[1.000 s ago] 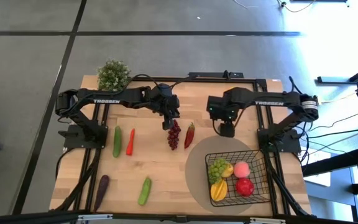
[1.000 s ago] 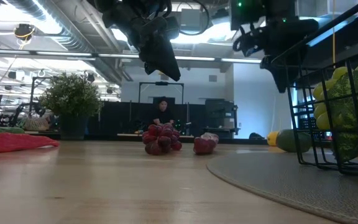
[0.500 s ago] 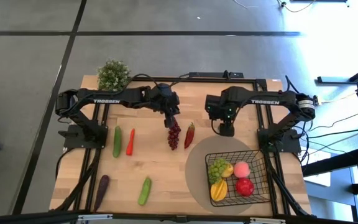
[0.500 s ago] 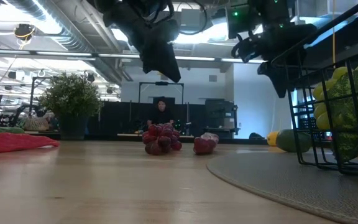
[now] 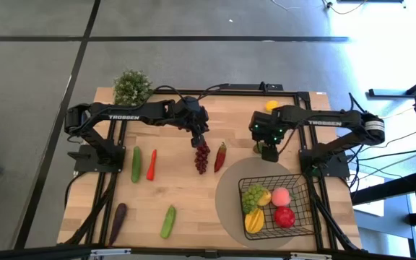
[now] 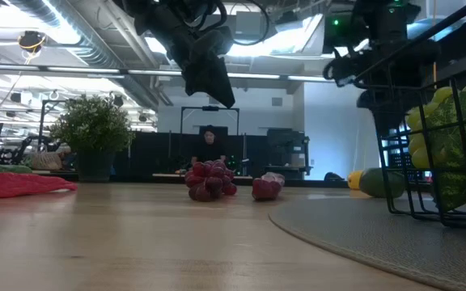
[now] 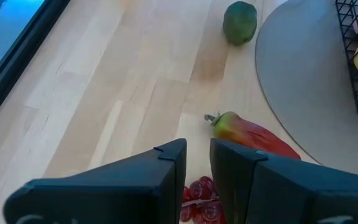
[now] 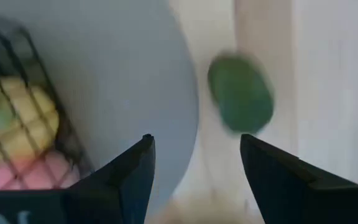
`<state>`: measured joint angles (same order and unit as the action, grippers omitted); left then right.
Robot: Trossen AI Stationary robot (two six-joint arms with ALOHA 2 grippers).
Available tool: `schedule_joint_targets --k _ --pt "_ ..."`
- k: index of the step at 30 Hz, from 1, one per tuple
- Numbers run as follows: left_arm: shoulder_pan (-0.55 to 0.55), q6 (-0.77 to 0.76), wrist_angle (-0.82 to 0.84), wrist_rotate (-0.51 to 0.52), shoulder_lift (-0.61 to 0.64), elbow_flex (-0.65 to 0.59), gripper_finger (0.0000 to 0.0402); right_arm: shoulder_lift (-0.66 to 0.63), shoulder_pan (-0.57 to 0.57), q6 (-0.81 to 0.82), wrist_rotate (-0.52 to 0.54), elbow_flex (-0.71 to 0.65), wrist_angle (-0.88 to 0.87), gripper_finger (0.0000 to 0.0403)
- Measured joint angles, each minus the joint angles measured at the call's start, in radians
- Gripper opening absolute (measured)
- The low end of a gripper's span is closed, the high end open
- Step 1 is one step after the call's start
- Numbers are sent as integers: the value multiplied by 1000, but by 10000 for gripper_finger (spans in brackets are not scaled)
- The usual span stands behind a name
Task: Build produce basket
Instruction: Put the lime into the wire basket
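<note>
While left gripper (image 5: 198, 137) hovers over dark red grapes (image 5: 202, 157) | right gripper (image 5: 269, 152) open above avocado (image 8: 240, 93)

basket (image 5: 303, 189) on mat (image 5: 226, 195), front-right | grapes (image 5: 202, 156) centre, chili (image 5: 221, 154) just right | plant (image 5: 131, 87) back-left

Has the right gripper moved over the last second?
Yes. The right gripper has lowered slightly toward the table, still staying behind the basket.

The black wire basket (image 5: 295, 189) sits on a round grey mat at the table's right front, holding green grapes (image 5: 253, 193), a lemon (image 5: 264, 197), a peach (image 5: 281, 196), an apple (image 5: 284, 216) and a yellow fruit (image 5: 253, 220). Outside it — dark red grapes (image 5: 202, 156) beside a red chili (image 5: 220, 154); a cucumber (image 5: 136, 164), carrot (image 5: 152, 164), eggplant (image 5: 118, 216) and second cucumber (image 5: 168, 221) lie further left.
</note>
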<state>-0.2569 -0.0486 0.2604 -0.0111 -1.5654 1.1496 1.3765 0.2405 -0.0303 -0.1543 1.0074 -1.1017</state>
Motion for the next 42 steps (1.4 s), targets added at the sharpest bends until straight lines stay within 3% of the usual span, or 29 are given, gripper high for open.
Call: schedule_joint_targets --k 12,18,22,31,42 --pt "0 0 0 0 0 0 60 -3 0 -51 79 -167 260 227" --pt "0 0 0 -1 0 0 60 27 2 -55 187 -179 272 227" --pt "0 0 0 -1 0 0 60 55 18 -62 132 -179 260 227" --pt "1 0 0 -1 0 0 60 130 59 -132 136 -175 279 228" --pt "2 0 0 -2 0 0 60 133 90 -134 121 -176 307 228"
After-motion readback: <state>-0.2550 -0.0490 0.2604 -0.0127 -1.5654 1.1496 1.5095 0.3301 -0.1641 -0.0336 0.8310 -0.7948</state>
